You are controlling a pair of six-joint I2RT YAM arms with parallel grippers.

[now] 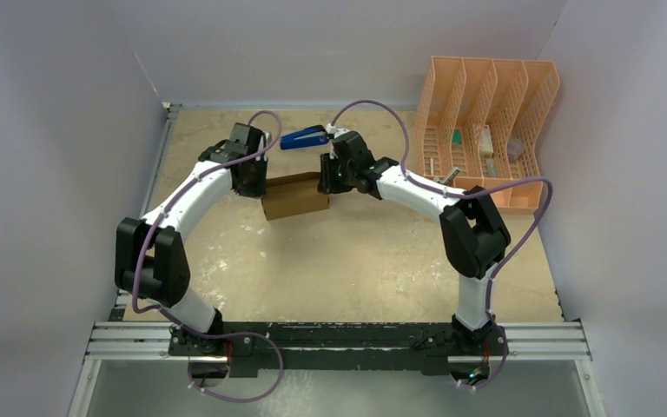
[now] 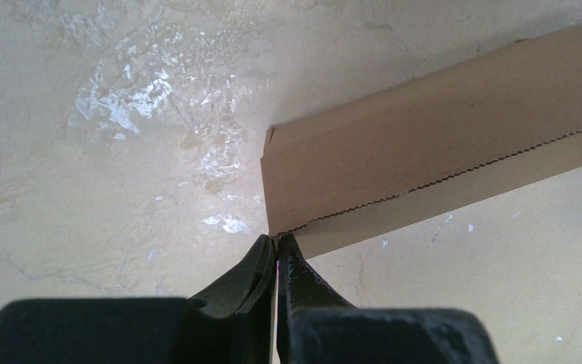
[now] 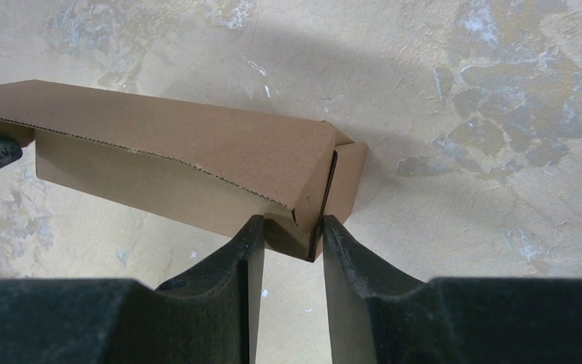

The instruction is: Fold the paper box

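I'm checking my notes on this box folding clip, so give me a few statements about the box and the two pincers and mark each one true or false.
1. The paper box lies on the table between the two arms. True.
2. The left pincer is wide open. False: its jaws are shut, with the tips at a corner of the box.
3. The right pincer has its jaws apart with the box's end between them. True.
4. The box sits inside the orange mesh organizer. False: the organizer stands apart at the far right, and the box is on the table.
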